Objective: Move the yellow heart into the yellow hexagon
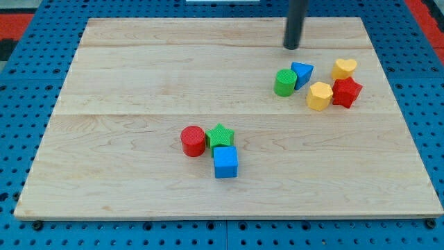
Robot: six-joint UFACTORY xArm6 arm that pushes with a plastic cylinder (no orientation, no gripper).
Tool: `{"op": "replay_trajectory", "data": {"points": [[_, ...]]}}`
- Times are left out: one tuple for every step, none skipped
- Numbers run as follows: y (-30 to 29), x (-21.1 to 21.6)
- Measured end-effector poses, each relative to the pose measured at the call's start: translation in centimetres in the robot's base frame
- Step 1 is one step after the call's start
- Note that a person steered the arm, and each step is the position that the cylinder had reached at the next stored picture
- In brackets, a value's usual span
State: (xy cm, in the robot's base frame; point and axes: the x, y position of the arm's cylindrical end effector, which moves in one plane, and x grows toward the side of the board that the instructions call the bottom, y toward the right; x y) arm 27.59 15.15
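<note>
At the view's lower middle, a red cylinder, green star and blue cube cluster on the wooden board. Rightward sit a green cylinder and blue triangle. My tip, bare and touching nothing, stands above them. The yellow hexagon touches a red star; the yellow heart lies just above.

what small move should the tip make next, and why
Probably slide my tip toward the view's right, to get above the yellow heart. The yellow hexagon lies below-left of the heart, so pushing from the top-right should drive them together.
</note>
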Motion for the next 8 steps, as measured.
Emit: {"op": "replay_trajectory", "data": {"points": [[3.7, -0.4], [6.2, -0.3], [13.9, 0.1], [11.7, 4.4], [12.2, 7.2], [7.6, 7.3], [7.4, 6.8], [7.3, 4.6]]}}
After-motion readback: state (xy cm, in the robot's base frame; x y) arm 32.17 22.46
